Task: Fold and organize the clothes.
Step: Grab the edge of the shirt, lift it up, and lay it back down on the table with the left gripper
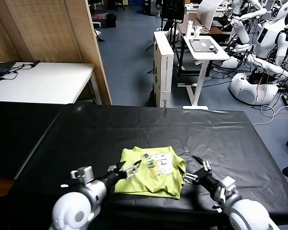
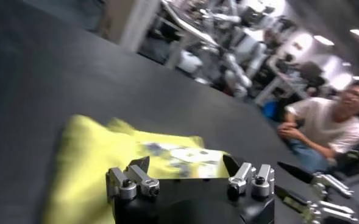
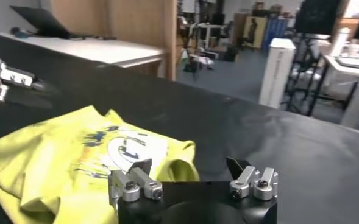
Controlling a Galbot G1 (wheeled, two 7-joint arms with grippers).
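Observation:
The lime yellow-green T-shirt (image 1: 151, 171) lies folded in a rough square on the black table (image 1: 221, 134), white print facing up. It also shows in the left wrist view (image 2: 94, 158) and the right wrist view (image 3: 57, 164). My left gripper (image 1: 130, 168) is open and empty, just at the shirt's left edge, low over the table. My right gripper (image 1: 196, 168) is open and empty, just off the shirt's right edge. In the left wrist view the left gripper (image 2: 187, 164) frames the shirt. In the right wrist view the right gripper (image 3: 191, 165) has a folded corner beyond its fingers.
A white table (image 1: 38, 81) stands at the back left in front of a wooden panel (image 1: 62, 33). A white box (image 1: 163, 67), a small desk (image 1: 204, 48) and other white robots (image 1: 259, 57) stand beyond the far edge. A person (image 2: 322, 131) sits off to the side.

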